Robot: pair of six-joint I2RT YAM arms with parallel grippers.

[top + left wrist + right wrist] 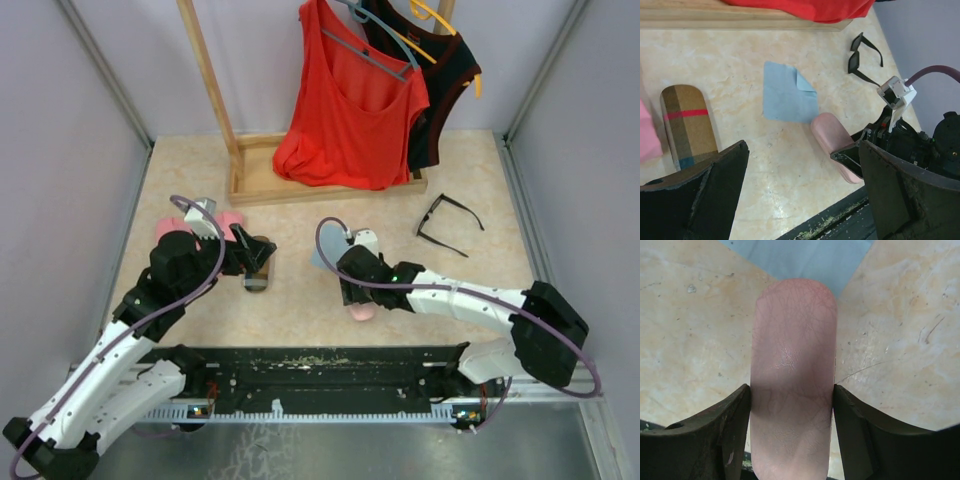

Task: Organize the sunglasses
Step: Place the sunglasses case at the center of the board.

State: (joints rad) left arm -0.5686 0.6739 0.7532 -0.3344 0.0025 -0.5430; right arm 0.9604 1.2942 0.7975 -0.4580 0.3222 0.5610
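Right fingers (710,440): one on each long side of the pink case (792,355), pressed against it and gripping it; the near end of the case is cut off by the lower border of the right wrist view.
Left fingers (700,200): spread wide, with only bare worktop (765,165) between them.
Plaid case (687,120): flat on the worktop just beyond one left finger, which hides its near end.
Blue cloth (787,95): flat with one corner folded over; the far end of the pink case overlaps its edge.
Black sunglasses (447,225): on the worktop's far right with arms unfolded. They lie beyond and to the right of the right fingers, well apart from them, farther again from the left fingers, and nothing touches them.
Hard to make out: a pink thing (232,220) beside the left wrist is mostly covered by the arm, so I cannot tell what it is. From above, the right fingers are largely hidden by their own wrist.
Far end: a wooden frame (262,188) stands at the back, and a red top (350,110) and a black top (450,80) hang on hangers, covering part of its base.
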